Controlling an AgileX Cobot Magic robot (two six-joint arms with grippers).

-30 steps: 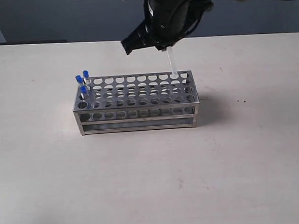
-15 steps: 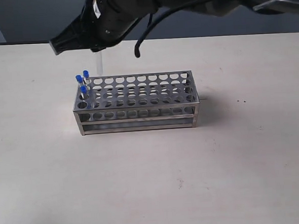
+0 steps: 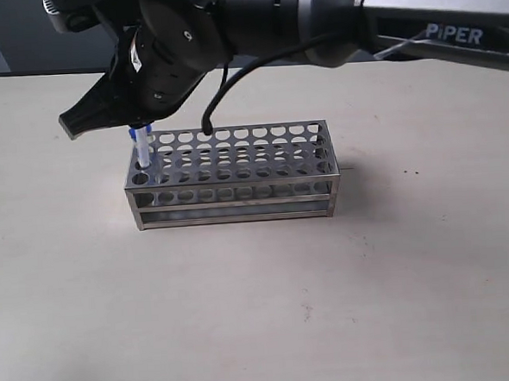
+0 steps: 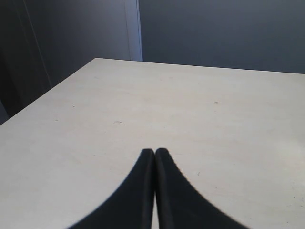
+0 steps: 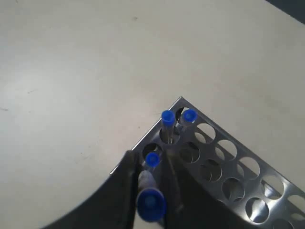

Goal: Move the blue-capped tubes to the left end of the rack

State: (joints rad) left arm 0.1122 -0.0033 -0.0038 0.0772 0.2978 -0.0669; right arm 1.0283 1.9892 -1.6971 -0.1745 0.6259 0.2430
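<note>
The shiny metal rack [image 3: 236, 170] stands mid-table. My right gripper [image 3: 134, 120] has reached across to the rack's left end and is shut on a blue-capped tube [image 3: 142, 152], held upright with its lower end at the front-left holes. In the right wrist view the held tube's cap [image 5: 151, 205] sits between the black fingers [image 5: 125, 181], above the rack's corner [image 5: 224, 157]. Three more blue-capped tubes [image 5: 167, 117] [image 5: 189, 115] [image 5: 152, 159] stand in the corner holes. My left gripper [image 4: 155, 152] is shut and empty over bare table, away from the rack.
The pale table [image 3: 262, 311] extends on all sides of the rack. Its back edge [image 3: 454, 56] meets a dark wall. The right arm's body [image 3: 313, 18] hangs above the rack's left half.
My right gripper carried the tube from above the rack's right end leftwards to the left end. The three tubes in the rack stayed put.
</note>
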